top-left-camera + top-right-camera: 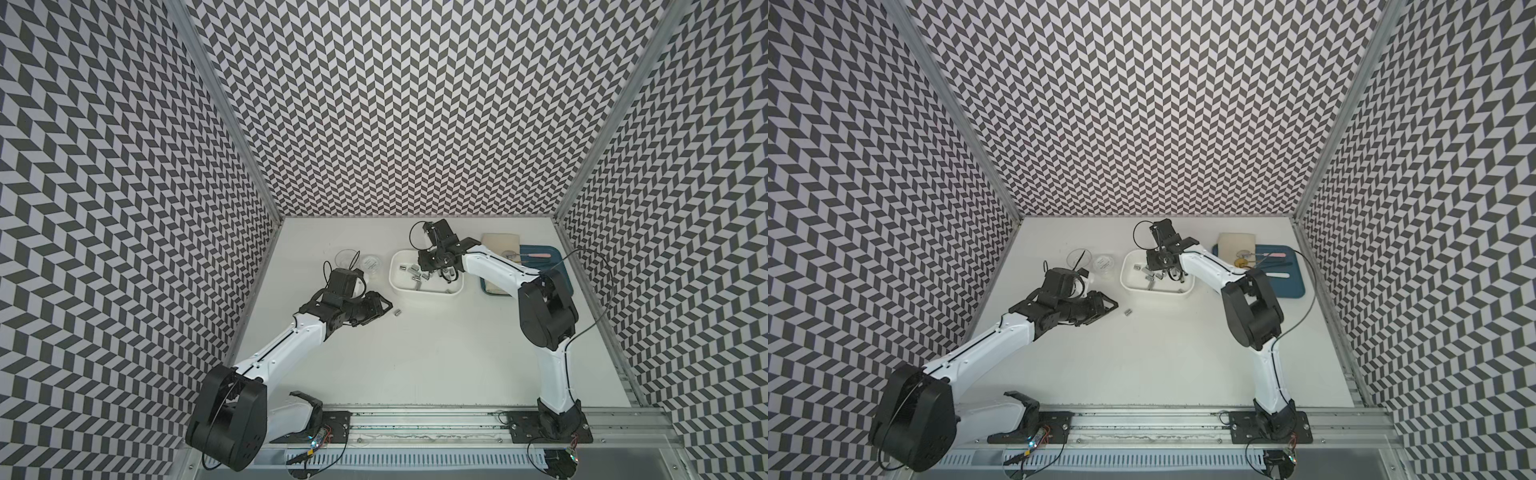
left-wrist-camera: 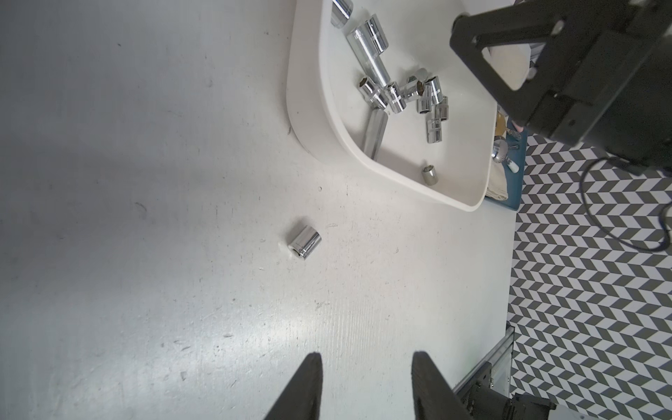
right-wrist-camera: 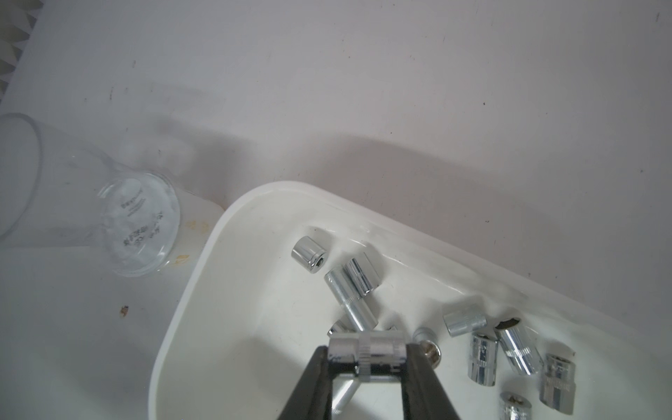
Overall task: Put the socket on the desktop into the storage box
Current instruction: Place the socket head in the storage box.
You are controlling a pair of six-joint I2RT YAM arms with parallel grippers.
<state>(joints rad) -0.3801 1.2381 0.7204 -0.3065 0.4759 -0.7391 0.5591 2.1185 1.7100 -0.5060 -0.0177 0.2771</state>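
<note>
Socket clamped in right end effector: wrist view.

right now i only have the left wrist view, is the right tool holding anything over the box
Observer: Yes. The right wrist view shows the right tool shut on a chrome socket above the storage box.
Operator: any loose sockets outside my frame
Observer: No. In both top views the only loose socket on the desktop is the one you already see.
Operator: whats on the side of the box away from the blue tray
Observer: A clear plastic cup lies on its side close beside the box. I cannot tell whether they touch.
</note>
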